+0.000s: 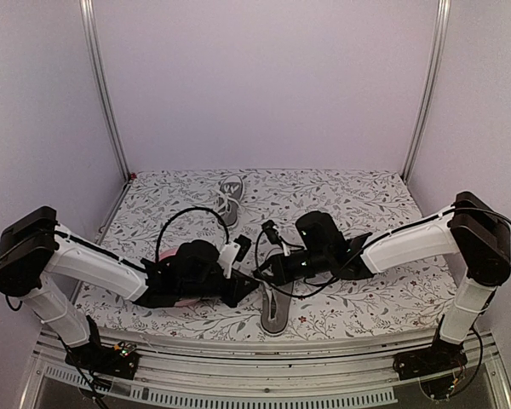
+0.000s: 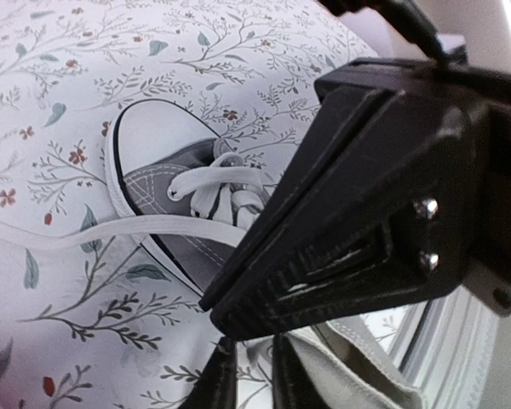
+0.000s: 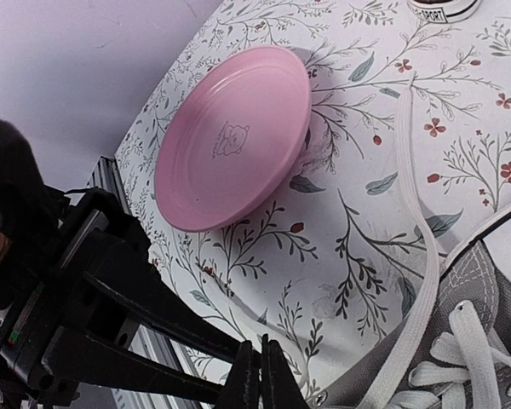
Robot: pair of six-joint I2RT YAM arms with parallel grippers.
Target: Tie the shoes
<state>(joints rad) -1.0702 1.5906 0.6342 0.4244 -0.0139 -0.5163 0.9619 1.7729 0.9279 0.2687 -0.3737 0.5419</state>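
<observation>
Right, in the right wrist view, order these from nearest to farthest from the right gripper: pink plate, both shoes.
From the right gripper:
1. Near shoe, lower right, just beside it.
2. Pink plate, centre left.
3. Far shoe, top edge.

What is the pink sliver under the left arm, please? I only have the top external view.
Observer: It is a round pink plate, lying on the flowered cloth; the right wrist view shows it whole.
Operator: Thank you. Is anything tied yet?
Observer: I see no bow. In the left wrist view, one white lace trails flat across the cloth from the near shoe.
Operator: And on the right side?
Observer: The right pincer is shut just beside that shoe. I cannot tell whether it pinches a lace.
</observation>
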